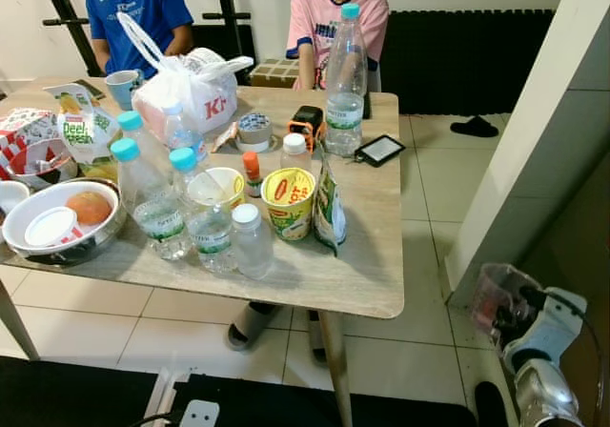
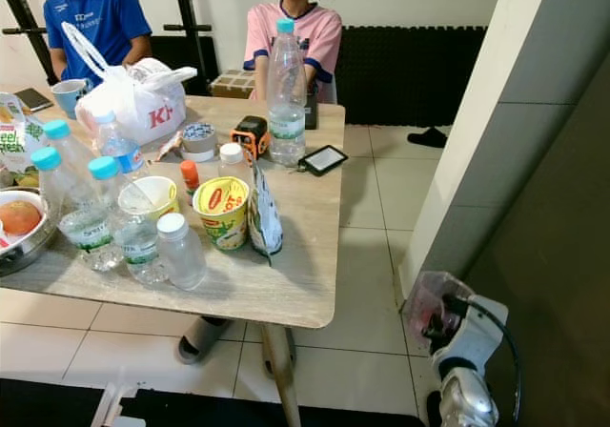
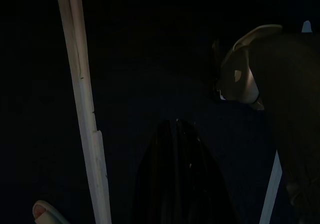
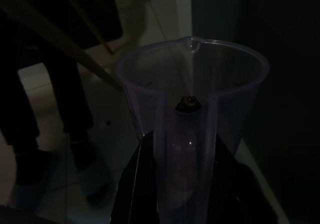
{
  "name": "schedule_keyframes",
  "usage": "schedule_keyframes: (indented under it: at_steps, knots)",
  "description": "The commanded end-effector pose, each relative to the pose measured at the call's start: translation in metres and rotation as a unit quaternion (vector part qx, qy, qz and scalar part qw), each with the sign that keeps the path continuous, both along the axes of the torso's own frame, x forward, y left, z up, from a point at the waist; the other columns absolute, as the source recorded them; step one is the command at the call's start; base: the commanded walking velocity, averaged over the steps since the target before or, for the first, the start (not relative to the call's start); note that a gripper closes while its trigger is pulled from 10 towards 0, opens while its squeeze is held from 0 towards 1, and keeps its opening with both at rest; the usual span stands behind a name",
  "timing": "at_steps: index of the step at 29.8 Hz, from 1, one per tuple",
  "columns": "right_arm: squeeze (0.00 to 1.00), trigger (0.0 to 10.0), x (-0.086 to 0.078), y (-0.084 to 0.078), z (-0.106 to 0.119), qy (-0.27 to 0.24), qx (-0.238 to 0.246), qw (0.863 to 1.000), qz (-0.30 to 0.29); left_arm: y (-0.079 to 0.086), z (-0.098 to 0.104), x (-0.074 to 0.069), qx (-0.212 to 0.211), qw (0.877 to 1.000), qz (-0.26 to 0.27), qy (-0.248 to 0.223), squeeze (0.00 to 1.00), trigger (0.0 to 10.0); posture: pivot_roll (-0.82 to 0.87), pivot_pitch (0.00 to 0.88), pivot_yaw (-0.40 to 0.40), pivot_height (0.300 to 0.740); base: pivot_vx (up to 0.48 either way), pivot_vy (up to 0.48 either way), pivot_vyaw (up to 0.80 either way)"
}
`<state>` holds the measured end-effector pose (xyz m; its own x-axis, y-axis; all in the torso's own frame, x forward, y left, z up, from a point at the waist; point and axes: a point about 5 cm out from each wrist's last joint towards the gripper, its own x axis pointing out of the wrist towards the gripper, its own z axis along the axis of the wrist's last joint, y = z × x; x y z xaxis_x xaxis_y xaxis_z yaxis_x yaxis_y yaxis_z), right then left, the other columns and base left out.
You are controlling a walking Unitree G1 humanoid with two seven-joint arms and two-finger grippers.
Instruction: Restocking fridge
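Right claw clamps a clear plastic cup, low beside the tabletop; left claw pinched together, dark.

**Silver arm, black fingers**

The right arm at the near right is a rounded silver metal casing with a white wrist block and a thin black cable looping over it. Both grippers end in long black tapering fingers.
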<state>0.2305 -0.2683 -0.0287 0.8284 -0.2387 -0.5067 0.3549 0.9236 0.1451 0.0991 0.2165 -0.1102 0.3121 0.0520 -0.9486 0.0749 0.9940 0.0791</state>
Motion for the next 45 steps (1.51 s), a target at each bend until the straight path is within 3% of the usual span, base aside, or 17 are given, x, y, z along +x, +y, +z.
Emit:
schedule_keyframes:
  at_steps: [1, 7, 13, 26, 45]
  knots:
    - [0.0, 10.0, -0.007, 0.003, -0.006, 0.016, 0.002, 1.0, -0.006, -0.003, -0.001, -0.003, -0.001, 1.0, -0.002, 0.006, 0.0, 10.0, -0.02, 0.0, 0.004, 0.74, 0.0, 0.0, 0.0]
    - [0.0, 10.0, -0.025, 0.013, -0.023, 0.066, -0.005, 0.998, 0.008, -0.003, -0.002, -0.004, -0.002, 1.0, -0.007, 0.015, 0.0, 10.0, -0.02, 0.0, 0.004, 0.74, 0.0, 0.0, 0.0]
    - [0.0, 10.0, -0.037, 0.013, -0.03, 0.089, -0.008, 0.996, 0.002, -0.003, -0.002, -0.005, 0.001, 1.0, -0.011, 0.015, 0.0, 10.0, -0.02, 0.0, 0.003, 0.74, 0.0, 0.0, 0.0]
    - [0.0, 10.0, -0.042, 0.015, -0.034, 0.115, -0.032, 0.993, 0.023, -0.005, -0.003, -0.007, 0.003, 0.999, -0.024, 0.023, 0.0, 10.0, -0.03, 0.0, -0.006, 0.74, 0.0, 0.0, 0.0]
    - [0.0, 10.0, -0.042, 0.012, -0.034, 0.138, -0.065, 0.988, 0.04, -0.007, -0.003, -0.008, 0.0, 0.999, -0.024, 0.027, 0.0, 10.0, -0.03, 0.0, -0.019, 0.74, -0.275, 0.0, 0.0]
